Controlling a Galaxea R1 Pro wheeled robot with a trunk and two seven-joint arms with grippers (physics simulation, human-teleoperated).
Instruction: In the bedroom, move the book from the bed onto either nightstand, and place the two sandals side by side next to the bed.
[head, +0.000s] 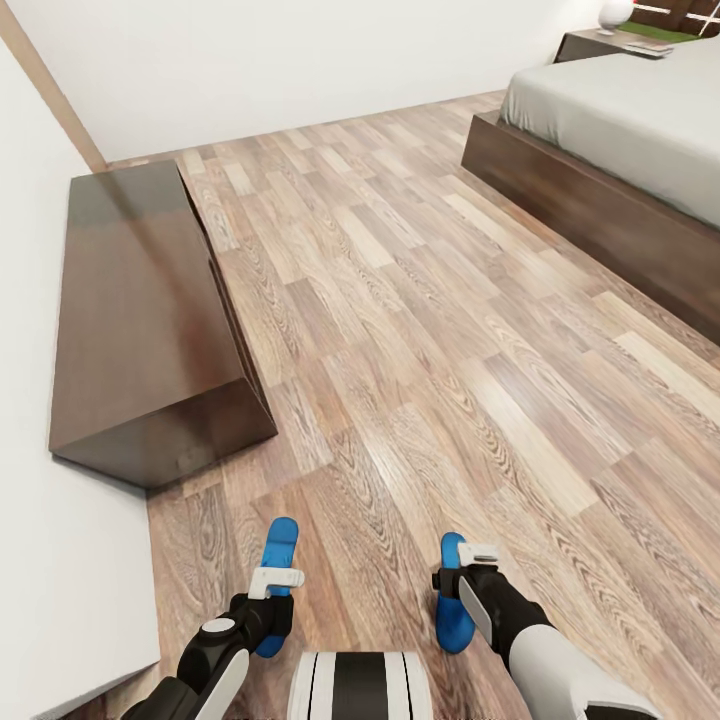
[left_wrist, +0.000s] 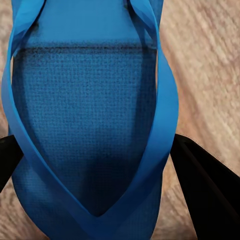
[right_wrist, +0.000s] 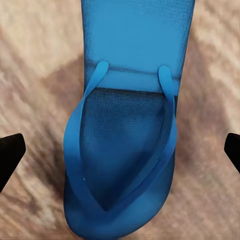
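Note:
Two bright blue sandals show at the bottom of the head view. My left gripper (head: 272, 592) is shut on the left sandal (head: 279, 543); its dark fingers (left_wrist: 202, 190) press both edges of that sandal (left_wrist: 90, 120). The right sandal (head: 456, 612) sits under my right gripper (head: 458, 580). In the right wrist view the fingertips (right_wrist: 9, 156) stand wide apart, clear of that sandal (right_wrist: 125, 150), which casts a shadow on the planks. The bed (head: 610, 125) is far right, with the nightstand (head: 600, 44) beyond it. A thin flat object (head: 650, 46) lies there, too small to tell if it is the book.
A long low dark bench cabinet (head: 140, 310) stands against the white wall (head: 40, 300) on the left. Wood-plank floor (head: 430, 330) runs between it and the bed's dark frame (head: 590, 215). A white lamp (head: 615, 12) stands on the nightstand. My own base (head: 360, 686) is at the bottom.

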